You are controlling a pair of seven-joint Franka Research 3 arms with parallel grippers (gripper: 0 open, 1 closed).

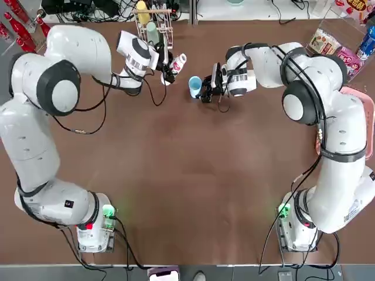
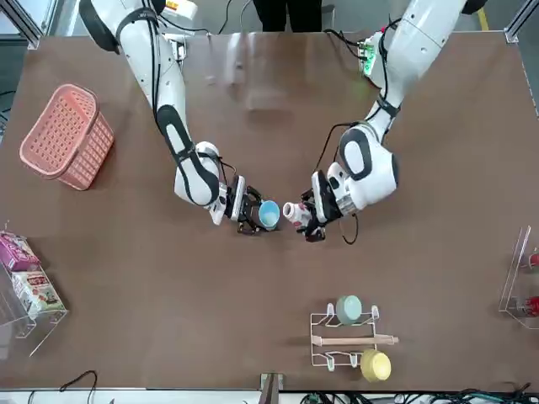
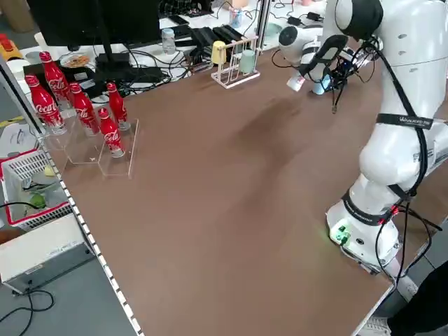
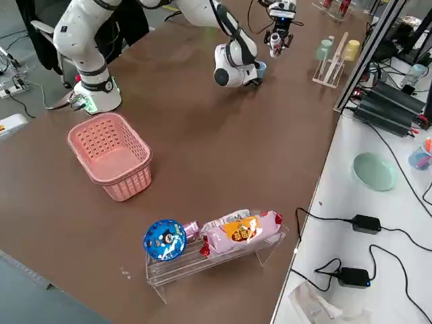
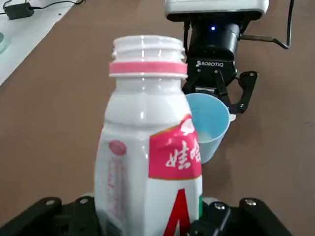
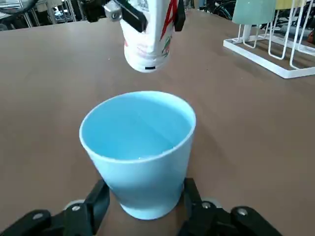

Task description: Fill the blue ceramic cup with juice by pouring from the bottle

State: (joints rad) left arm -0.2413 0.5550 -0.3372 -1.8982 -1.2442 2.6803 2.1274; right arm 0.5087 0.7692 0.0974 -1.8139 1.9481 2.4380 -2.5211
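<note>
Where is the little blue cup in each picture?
Top view: blue cup, upper middle, in the right gripper.
Front view: centre, beside the white bottle.
Left side view: top right, partly hidden.
Right side view: top, mostly hidden.
Left wrist view: behind the bottle.
Right wrist view: centre.
Shared landmark: the wire rack.

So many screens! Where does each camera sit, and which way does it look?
Top: overhead, looking down; both arms, bases at bottom, bottle beside blue cup.
Front: across the table, facing the robot; both arms, wire rack nearest.
Left side: raised, diagonal; one arm, cola bottles.
Right side: raised, diagonal; pink basket, both arms far off.
Left wrist: left gripper holding the bottle, right gripper beyond.
Right wrist: own fingers around the cup.
Every view shows the cup.
</note>
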